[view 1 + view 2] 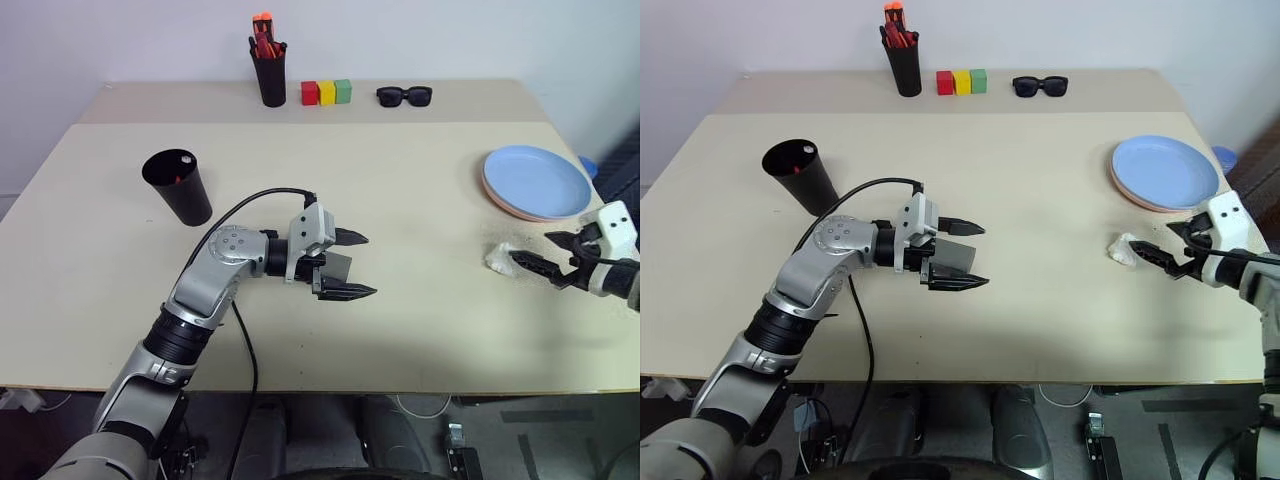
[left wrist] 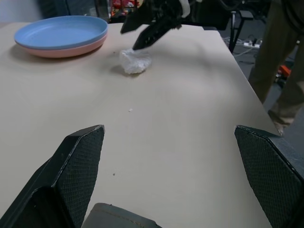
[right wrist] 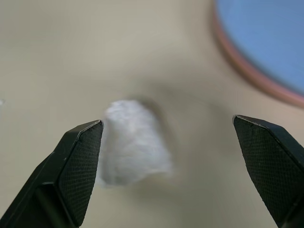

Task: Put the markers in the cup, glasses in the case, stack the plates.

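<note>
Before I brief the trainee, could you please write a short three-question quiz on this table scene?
1. True or false: the blue plate lies on top of the pink plate.
2. Which end effector is nearest the crumpled white tissue? A) left end effector B) right end effector
3. What stands beside the colored blocks, on their right: the ____?

Key: 1 true; 2 B; 3 black sunglasses.
</note>
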Robot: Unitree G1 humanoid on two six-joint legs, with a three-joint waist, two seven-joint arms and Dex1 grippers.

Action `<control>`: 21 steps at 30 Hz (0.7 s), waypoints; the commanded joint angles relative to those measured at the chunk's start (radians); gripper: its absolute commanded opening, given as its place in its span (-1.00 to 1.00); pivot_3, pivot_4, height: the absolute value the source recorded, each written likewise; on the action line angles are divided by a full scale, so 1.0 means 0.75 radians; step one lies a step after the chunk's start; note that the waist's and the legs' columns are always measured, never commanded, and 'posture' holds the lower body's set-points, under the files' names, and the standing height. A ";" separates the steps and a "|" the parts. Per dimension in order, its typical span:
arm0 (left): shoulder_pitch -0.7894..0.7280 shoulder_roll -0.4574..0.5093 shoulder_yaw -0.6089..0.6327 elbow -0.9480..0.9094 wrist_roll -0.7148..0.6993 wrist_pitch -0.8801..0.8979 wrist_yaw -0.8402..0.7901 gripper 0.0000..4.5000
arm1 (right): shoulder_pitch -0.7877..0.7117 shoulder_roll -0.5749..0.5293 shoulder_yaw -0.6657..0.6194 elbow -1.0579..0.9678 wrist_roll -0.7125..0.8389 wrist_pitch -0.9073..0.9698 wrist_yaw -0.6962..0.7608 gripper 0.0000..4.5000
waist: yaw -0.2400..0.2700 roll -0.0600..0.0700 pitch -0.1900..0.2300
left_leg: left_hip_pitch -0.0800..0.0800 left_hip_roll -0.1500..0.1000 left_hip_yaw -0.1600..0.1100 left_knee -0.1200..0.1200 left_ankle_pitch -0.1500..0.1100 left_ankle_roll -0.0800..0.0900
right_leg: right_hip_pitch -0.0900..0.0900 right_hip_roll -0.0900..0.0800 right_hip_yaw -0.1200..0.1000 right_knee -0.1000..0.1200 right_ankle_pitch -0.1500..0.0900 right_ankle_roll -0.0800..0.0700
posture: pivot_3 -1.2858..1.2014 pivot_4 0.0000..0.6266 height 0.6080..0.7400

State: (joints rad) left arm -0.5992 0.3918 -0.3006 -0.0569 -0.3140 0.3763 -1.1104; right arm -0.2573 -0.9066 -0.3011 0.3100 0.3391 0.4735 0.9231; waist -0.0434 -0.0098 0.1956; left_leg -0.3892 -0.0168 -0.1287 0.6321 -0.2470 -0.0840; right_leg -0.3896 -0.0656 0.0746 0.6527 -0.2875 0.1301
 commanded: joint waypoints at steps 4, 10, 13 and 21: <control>-0.001 0.018 0.021 -0.062 -0.005 -0.008 0.013 1.00 | -0.016 0.028 0.053 -0.042 0.016 0.048 0.029 0.88 | 0.000 0.000 0.000 | 0.000 0.000 0.000 0.000 0.000 0.000 | 0.000 0.000 0.000 0.000 0.000 0.000 | 0.03 -0.52 1.00; 0.021 0.039 0.021 -0.089 -0.006 -0.001 0.025 1.00 | -0.012 0.032 0.052 -0.100 0.026 0.090 0.005 -0.30 | -0.001 0.000 0.000 | 0.000 0.000 0.000 0.000 0.000 0.000 | 0.000 0.000 0.000 0.000 0.000 0.000 | 0.03 -0.52 1.00; 0.024 0.040 0.019 -0.093 -0.005 -0.001 0.031 1.00 | -0.026 0.038 0.018 -0.125 0.035 0.084 -0.036 -0.50 | 0.000 0.000 0.000 | 0.000 0.000 0.000 0.000 0.000 0.000 | 0.000 0.000 0.000 0.000 0.000 0.000 | 0.03 -0.52 1.00; 0.023 0.036 0.015 -0.094 -0.007 0.002 0.048 1.00 | -0.266 0.088 -0.017 0.090 -0.028 -0.167 -0.197 -0.50 | -0.001 0.000 0.000 | 0.000 0.000 0.000 0.000 0.000 0.000 | 0.000 0.000 0.000 0.000 0.000 0.000 | 0.03 -0.52 1.00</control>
State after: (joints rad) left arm -0.5812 0.4181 -0.3000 -0.0931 -0.3143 0.3835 -1.0777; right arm -0.4313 -0.8382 -0.2850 0.3515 0.3339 0.4027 0.7962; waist -0.0445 -0.0098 0.1957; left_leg -0.3893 -0.0168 -0.1287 0.6319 -0.2470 -0.0840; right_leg -0.3899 -0.0655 0.0744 0.6527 -0.2873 0.1302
